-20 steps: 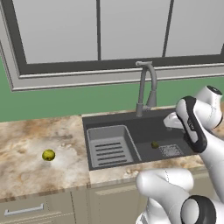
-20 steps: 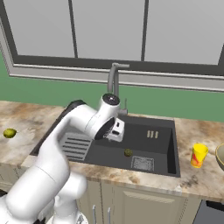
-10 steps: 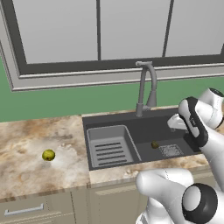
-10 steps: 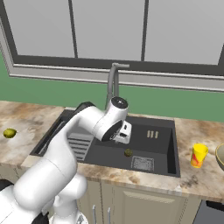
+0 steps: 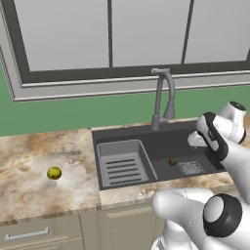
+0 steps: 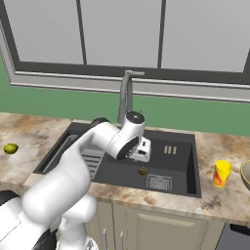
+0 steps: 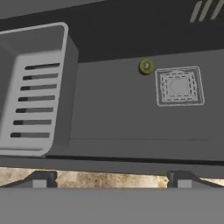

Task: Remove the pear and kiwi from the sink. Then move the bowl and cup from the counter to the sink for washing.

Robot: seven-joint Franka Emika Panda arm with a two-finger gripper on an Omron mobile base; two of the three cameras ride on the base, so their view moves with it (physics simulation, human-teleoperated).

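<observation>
I hold the two-finger gripper (image 7: 109, 179) over the dark grey sink (image 7: 113, 113), jaws spread wide and empty; the small olive-brown kiwi (image 7: 146, 66) sits beside the square drain (image 7: 179, 86).

Kitchen (sink (image 5: 146, 134), counter (image 5: 44, 161), faucet (image 5: 163, 97))

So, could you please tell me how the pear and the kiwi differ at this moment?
The pear is bright yellow-green; the kiwi is dark olive-brown. The pear lies out on the counter left of the sink; the kiwi sits on the sink floor beside the square drain, right of the ribbed tray. Both are small, roundish fruits, the pear larger than the kiwi, and nothing is touching either.
</observation>
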